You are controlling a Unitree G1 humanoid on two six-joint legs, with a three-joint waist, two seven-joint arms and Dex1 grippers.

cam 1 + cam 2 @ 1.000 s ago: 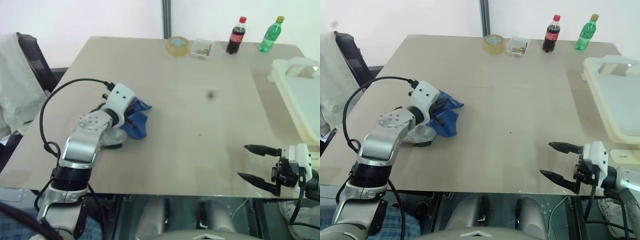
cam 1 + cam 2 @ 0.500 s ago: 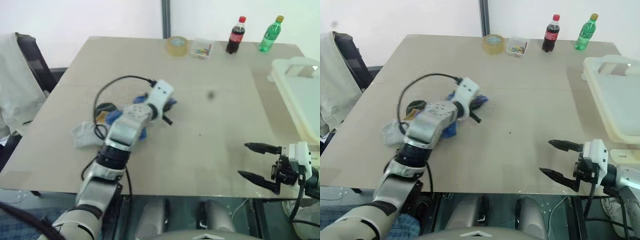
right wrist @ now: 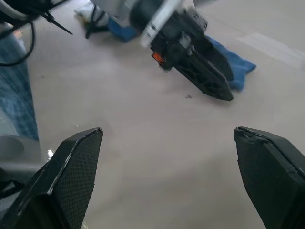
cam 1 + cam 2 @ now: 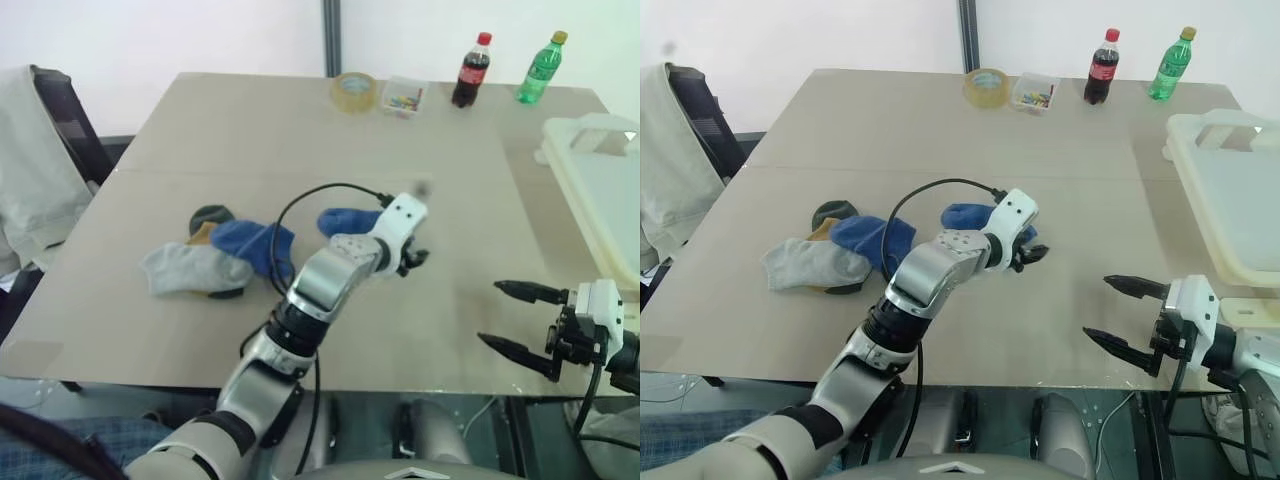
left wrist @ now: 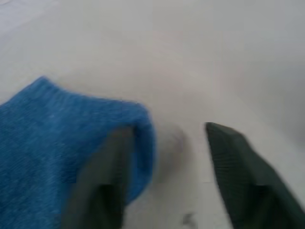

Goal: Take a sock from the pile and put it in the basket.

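A blue sock [image 4: 970,216] lies on the tan table [image 4: 1060,200] right at the left gripper [image 4: 1032,252], its cuff against one of the black fingers [image 5: 102,181]; in the left wrist view the fingers stand spread apart, one overlapping the sock's edge and the other clear of it on bare tabletop. The sock is not lifted but lying flat. Behind that gripper, back along its arm, the pile [image 4: 835,252] sits on the table: another blue sock, a light grey one, and bits of mustard and dark green beneath. The basket [image 4: 1230,200], a pale translucent tub with a rim, stands well beyond the left gripper, near the right gripper [image 4: 1118,315], which hovers at the table's near edge with its fingers wide apart and nothing between them. Far past both grippers stand a roll of tape [image 4: 986,86], a small clear box [image 4: 1035,94], a cola bottle [image 4: 1101,67] and a green bottle [image 4: 1171,63].
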